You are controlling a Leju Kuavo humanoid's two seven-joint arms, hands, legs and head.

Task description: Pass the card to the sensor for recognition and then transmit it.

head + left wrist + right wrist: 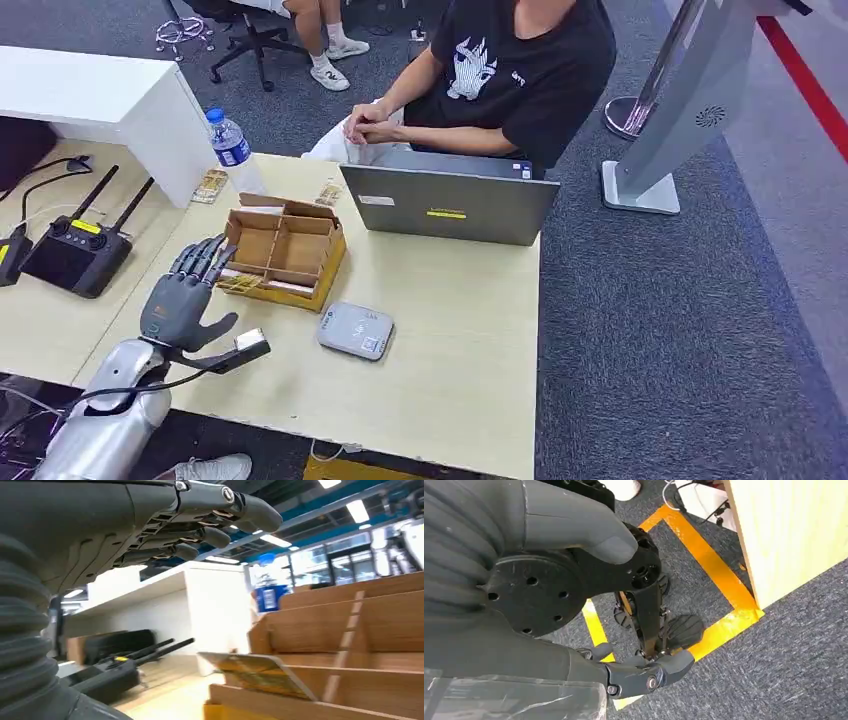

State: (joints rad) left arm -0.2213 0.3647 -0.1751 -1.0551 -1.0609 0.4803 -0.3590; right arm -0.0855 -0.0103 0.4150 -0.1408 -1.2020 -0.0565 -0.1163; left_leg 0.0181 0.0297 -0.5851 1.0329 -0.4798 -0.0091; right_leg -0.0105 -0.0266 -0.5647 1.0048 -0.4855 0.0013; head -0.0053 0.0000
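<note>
Hovering over the near-left corner of the cardboard divider box (286,252), the left hand (185,295) had its fingers (203,258) stretched out flat and slightly apart, gripping nothing, with the thumb pointing off toward the sensor. From the left wrist view the fingers (210,515) reached straight forward above the box (350,645), clear of it, and beneath them a yellow-printed card (255,672) lay tilted on the box's front edge, one corner jutting out past the cardboard. In the head view that card (240,283) showed as a thin yellowish strip at the box's near-left lip, just under the fingertips; whether the fingertips touched it could not be told.

The small grey card sensor (355,330) sat flat on the pale wooden table (450,340), near the box's right corner and apart from the hand. Behind the box stood an open grey laptop (450,203), back toward the robot, and a person in a black shirt (500,70) sat behind it with hands clasped. A water bottle with a blue cap (233,150) stood behind the box's left side. On the neighbouring table to the left rested a black remote controller with two antennas (78,245).

The right hand (644,672) hung low beside the table's edge, over grey carpet and yellow floor tape (719,580). Its thumb and dark fingers were curled loosely with nothing visible between them, though whether it was fully clenched could not be made out.
</note>
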